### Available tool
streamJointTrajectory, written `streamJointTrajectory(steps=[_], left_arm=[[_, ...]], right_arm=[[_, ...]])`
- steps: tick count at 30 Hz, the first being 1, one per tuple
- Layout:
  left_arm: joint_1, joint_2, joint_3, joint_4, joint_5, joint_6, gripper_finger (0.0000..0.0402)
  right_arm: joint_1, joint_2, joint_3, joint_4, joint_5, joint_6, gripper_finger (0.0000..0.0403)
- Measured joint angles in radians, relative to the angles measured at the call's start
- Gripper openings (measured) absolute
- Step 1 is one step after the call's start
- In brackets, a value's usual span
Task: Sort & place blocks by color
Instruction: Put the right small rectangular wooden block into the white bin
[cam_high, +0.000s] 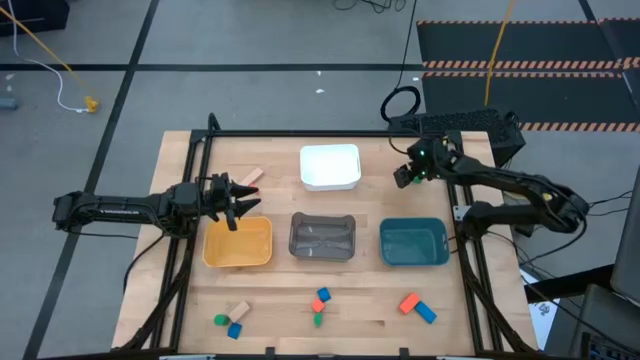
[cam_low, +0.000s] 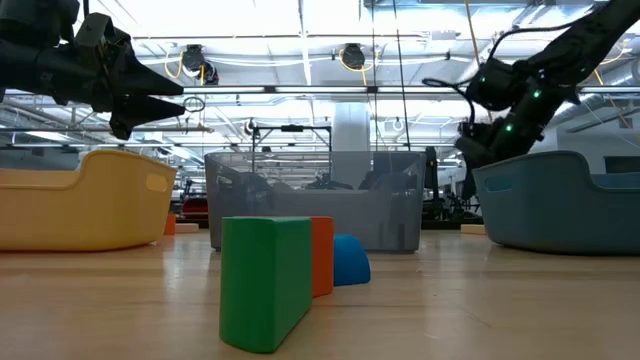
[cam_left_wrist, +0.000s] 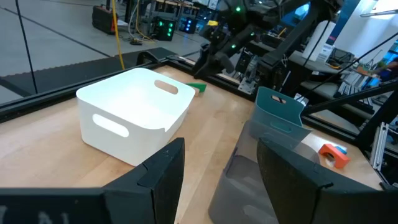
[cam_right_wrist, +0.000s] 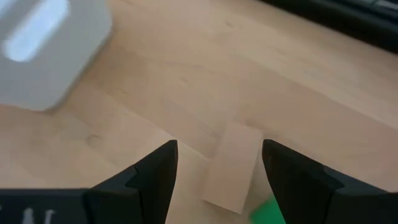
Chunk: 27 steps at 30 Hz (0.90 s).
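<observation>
progress: trays look empty, none sorted yet
blocks (cam_high: 322, 303): mostly near-edge side of grey tray (cam_high: 322, 237)
left end effector (cam_high: 243, 203): wide, empty, over yellow tray (cam_high: 238, 243)
right end effector (cam_right_wrist: 217, 180): wide, above tan block (cam_right_wrist: 231, 167), prob next pick

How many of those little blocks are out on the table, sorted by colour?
Red-orange blocks: 3
Blue blocks: 3
Green blocks: 3
Tan wood blocks: 3
Total: 12, all on the bare table and none in a tray yet.
</observation>
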Motion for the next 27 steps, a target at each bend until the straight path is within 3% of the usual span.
streamJointTrajectory(steps=[27], left_arm=[[0.000, 0.000, 0.000, 0.000, 0.000, 0.000, 0.0200]], right_arm=[[-0.036, 0.259, 0.000, 0.143, 0.005, -0.067, 0.0219]])
